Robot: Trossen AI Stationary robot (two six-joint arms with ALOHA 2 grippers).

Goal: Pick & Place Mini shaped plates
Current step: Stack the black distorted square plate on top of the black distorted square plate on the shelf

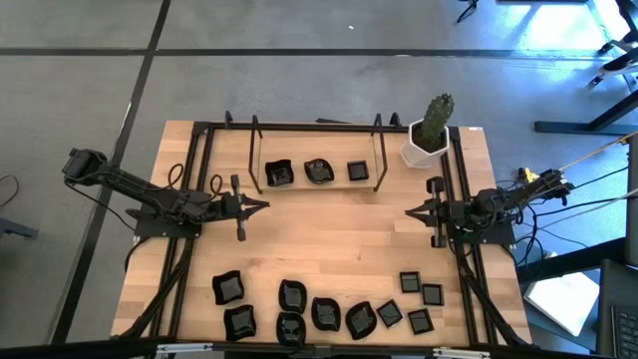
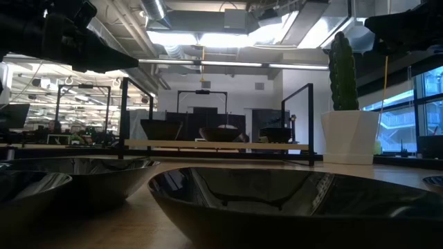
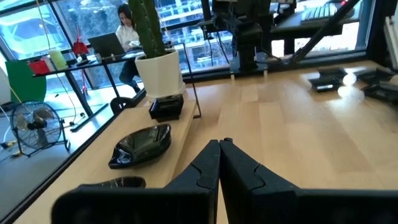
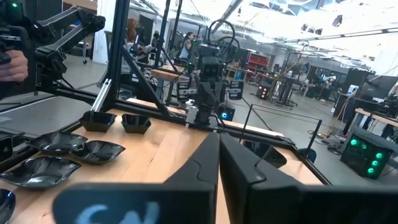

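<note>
Glossy black mini shaped plates (image 1: 317, 311) dot pale wood table (image 1: 329, 244); both arms' fingers pressed together, empty.

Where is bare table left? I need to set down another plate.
Free: the wide middle strip between the left gripper and right gripper, below the rack with three plates. Crowded: the near edge, where a dozen plates lie.
</note>
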